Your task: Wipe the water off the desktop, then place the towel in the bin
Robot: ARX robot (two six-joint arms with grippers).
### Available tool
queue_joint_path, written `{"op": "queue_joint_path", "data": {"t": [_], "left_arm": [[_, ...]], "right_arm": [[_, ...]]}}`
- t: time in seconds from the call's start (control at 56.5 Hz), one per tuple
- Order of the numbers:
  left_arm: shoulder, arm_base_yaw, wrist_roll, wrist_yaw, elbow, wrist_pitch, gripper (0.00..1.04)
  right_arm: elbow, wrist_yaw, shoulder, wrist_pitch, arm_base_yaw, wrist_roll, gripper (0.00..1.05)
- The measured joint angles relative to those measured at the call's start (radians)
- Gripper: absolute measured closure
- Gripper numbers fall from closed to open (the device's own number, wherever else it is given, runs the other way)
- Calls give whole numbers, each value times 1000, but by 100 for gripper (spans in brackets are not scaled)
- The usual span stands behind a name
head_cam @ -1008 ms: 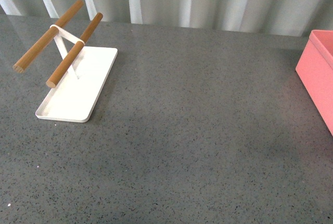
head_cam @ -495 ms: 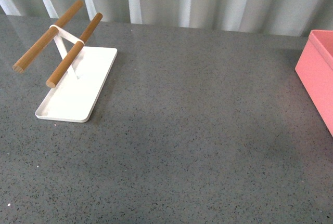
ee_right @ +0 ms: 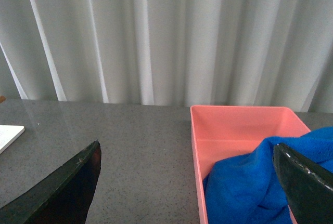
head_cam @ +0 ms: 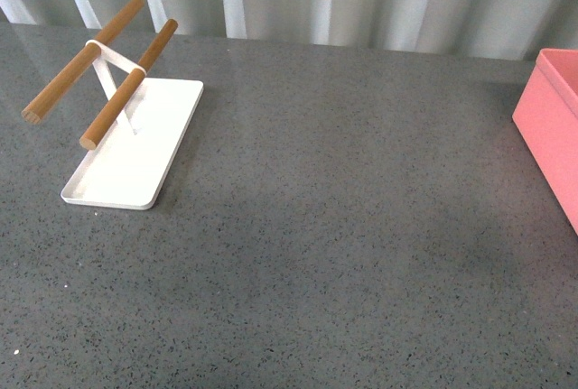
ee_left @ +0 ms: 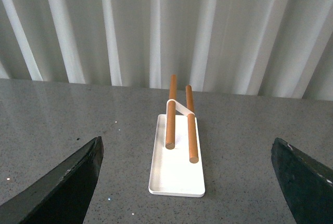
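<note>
Much of the desktop (head_cam: 343, 254) is seen bare between the white tray (head_cam: 135, 150) at its left and the bin (ee_right: 234, 130) at its right edge. The towel (ee_right: 255, 187) is bunched inside the bin. Both grippers' jaws are spread wide, holding nothing.

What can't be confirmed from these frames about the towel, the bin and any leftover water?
- Towel: not seen in the front view; the right wrist view shows it in the bin, but the frame edge and a right pincer fingertip cut it off.
- Bin: the front view's right edge crops it, hiding its inside.
- Desktop: a thin water film would be lost in its gloss and speckle.
- Both pincers: only fingertips show, spread apart.
</note>
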Motion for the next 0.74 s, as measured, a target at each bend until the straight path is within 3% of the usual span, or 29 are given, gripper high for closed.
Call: {"op": "queue_joint_path", "data": {"t": [0.743], "left_arm": [[0,0,0,0,0,0,7]], "right_arm": [[0,0,0,0,0,2,7]]}}
